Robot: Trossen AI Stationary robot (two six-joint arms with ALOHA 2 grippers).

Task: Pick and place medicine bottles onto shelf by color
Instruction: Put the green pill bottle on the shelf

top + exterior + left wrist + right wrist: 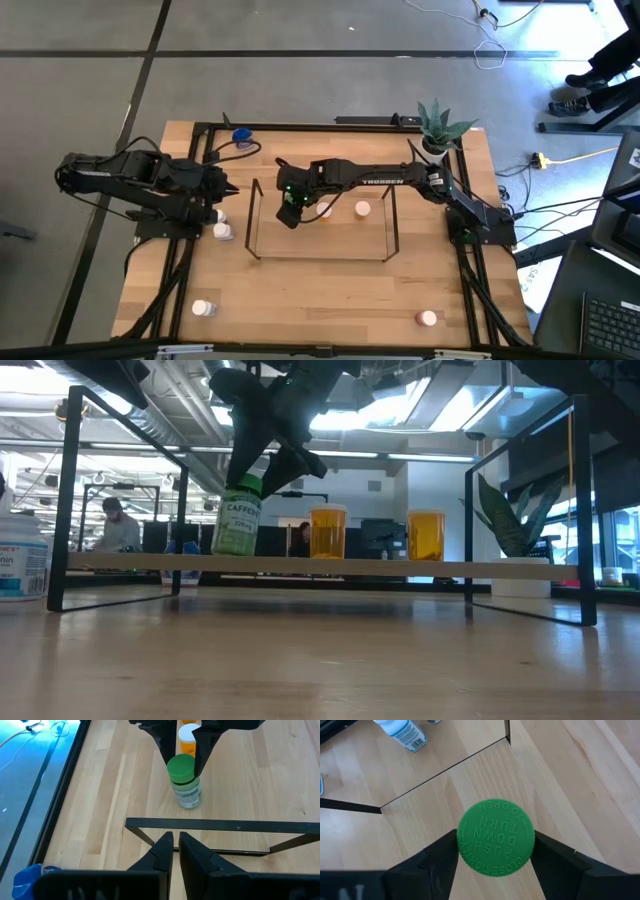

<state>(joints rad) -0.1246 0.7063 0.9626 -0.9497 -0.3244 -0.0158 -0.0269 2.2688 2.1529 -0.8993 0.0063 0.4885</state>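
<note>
While the right gripper [291, 212] reaches over the shelf [255, 218], the high view shows two orange bottles [362, 209] already standing on it, just beside that gripper. Off the shelf remain two white bottles [222, 231] near its left end, a blue one [241, 137] behind them, and two more [204, 308] in front, so I judge the job under half done. The left gripper [226, 187] waits just outside the shelf's left end.

In the low view, the green bottle [238, 515] stands on the shelf board, beside the orange pair, with open board toward the left upright.

From the left wrist, the left fingers [162, 851] are pressed nearly together, holding nothing, and the shelf's end wire lies just ahead.

From the right wrist, the right fingers [437, 862] flank the green cap on both sides; whether they grip it I cannot tell.
</note>
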